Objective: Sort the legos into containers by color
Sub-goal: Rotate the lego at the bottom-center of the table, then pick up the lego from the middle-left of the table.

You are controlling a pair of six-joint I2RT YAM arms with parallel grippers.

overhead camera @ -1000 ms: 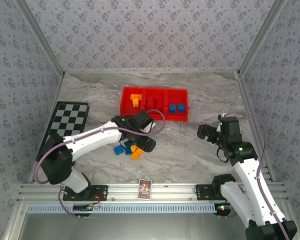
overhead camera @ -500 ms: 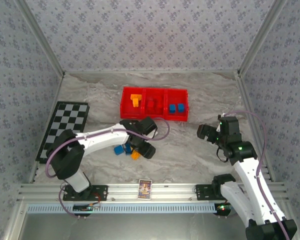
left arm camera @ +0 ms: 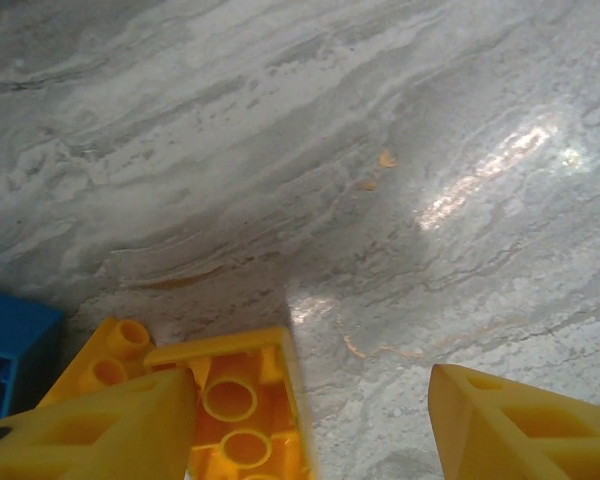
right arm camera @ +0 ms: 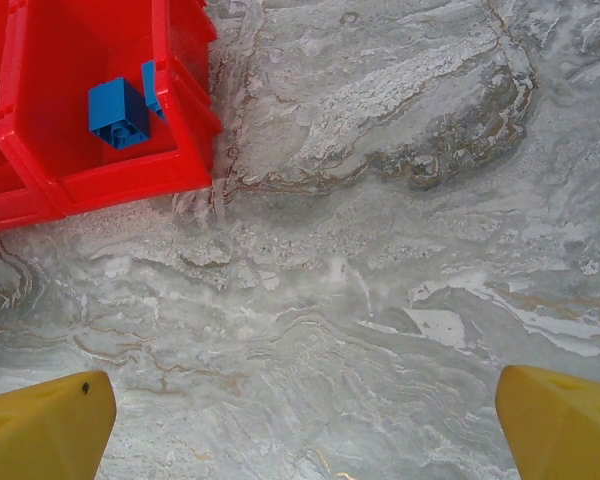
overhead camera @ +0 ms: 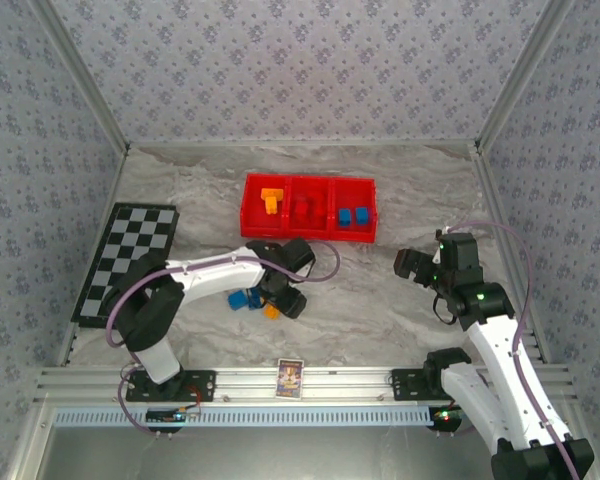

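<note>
Pick step: left gripper (left arm camera: 310, 420) spread wide, straddling orange-yellow plastic lego brick (left arm camera: 235, 400), 6 o'clock of bright red three-compartment plastic tray (overhead camera: 308, 238). Next, likely: pinch. Idle right gripper (right arm camera: 300, 430) wide, empty.

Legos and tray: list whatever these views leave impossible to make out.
Top external: the left arm covers part of the loose legos; no count.
Top external: red bricks blend into the tray's middle compartment.
Left wrist: the bottom edge cuts the orange brick, the left edge the blue brick.
Right wrist: the tray runs off the left edge; its wall half hides a blue lego.
</note>
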